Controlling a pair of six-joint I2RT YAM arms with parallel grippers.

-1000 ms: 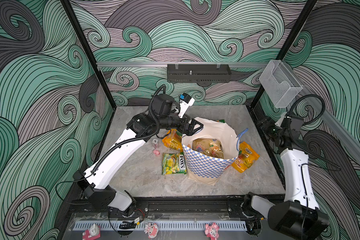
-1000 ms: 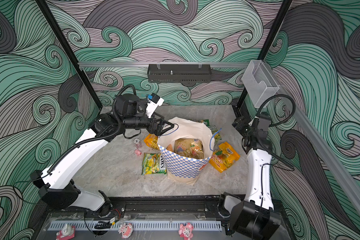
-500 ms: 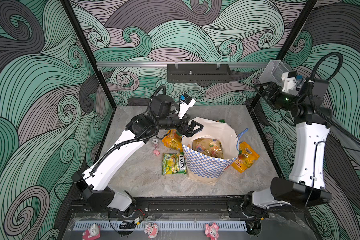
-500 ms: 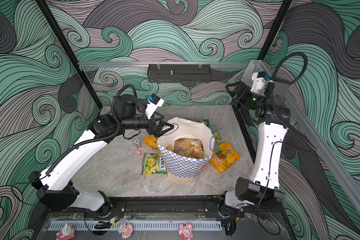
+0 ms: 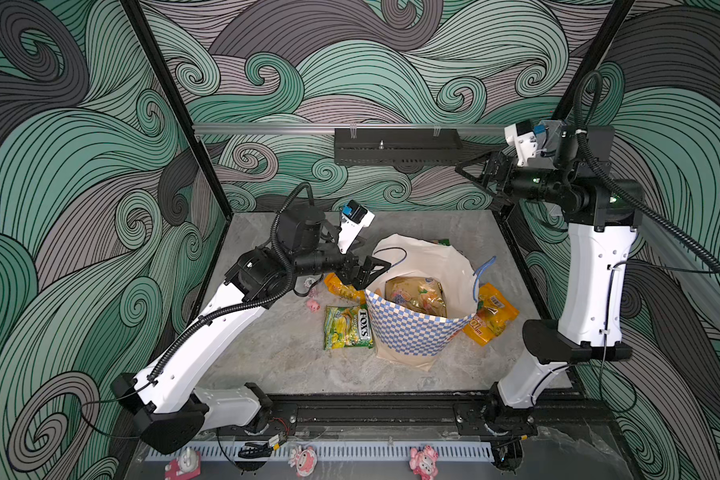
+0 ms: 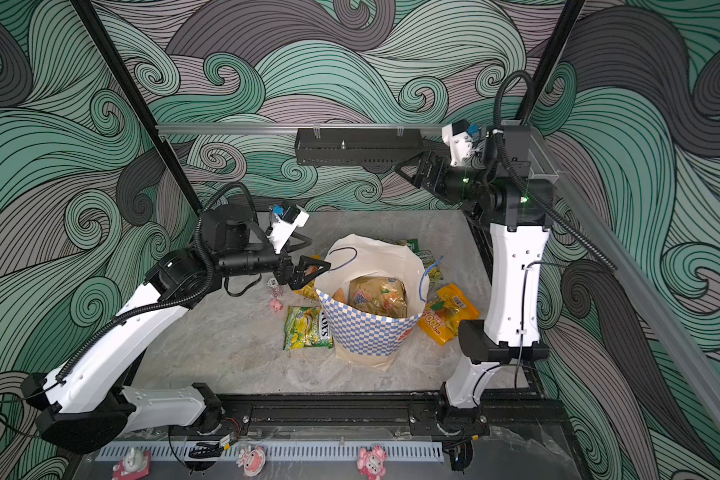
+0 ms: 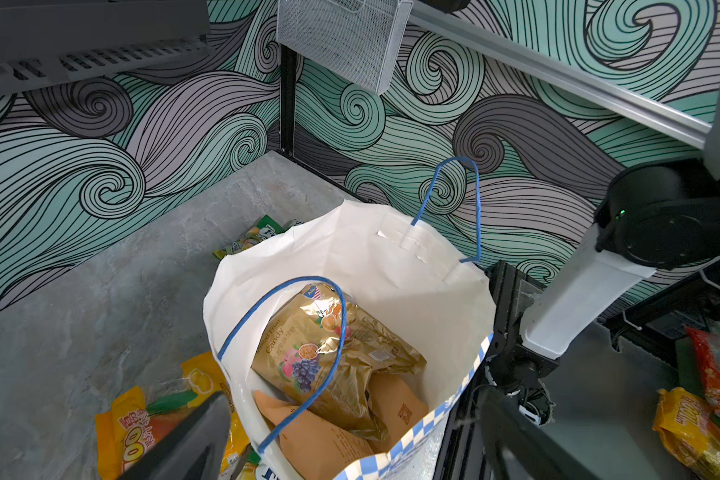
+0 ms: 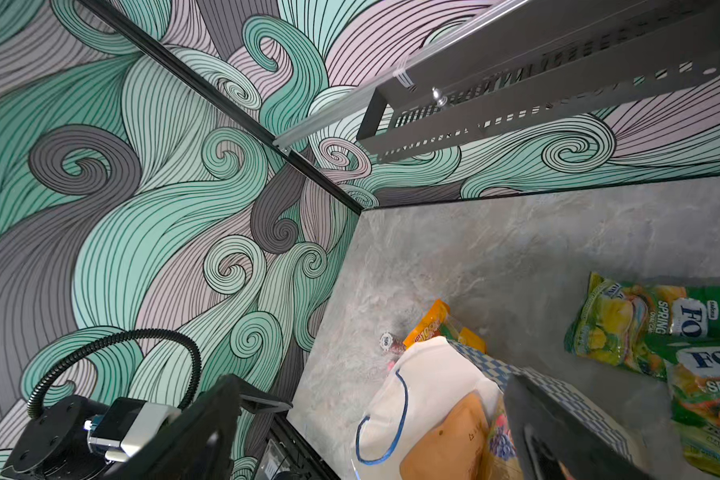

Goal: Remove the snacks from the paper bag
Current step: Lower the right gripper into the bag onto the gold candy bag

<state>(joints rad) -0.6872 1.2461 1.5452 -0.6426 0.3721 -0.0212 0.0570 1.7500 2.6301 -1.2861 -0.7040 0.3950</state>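
While the left gripper (image 5: 375,274) is hovering beside the paper bag (image 5: 416,332), fingers apart, the right gripper (image 5: 470,176) is hanging high, fingers spread.

The right arm (image 5: 595,282) has swung up from its low crouch at the right edge of the counter (image 5: 267,357), carrying the right pincer (image 5: 468,174) high toward the far right corner, its jaws spread wider.

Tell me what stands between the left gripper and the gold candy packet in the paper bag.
A blue cord handle droops into the paper bag's mouth and loops across the gold candy packet. The open left gripper sits at the bag's rim, so it must reach past that loop. Nothing else visible covers it.
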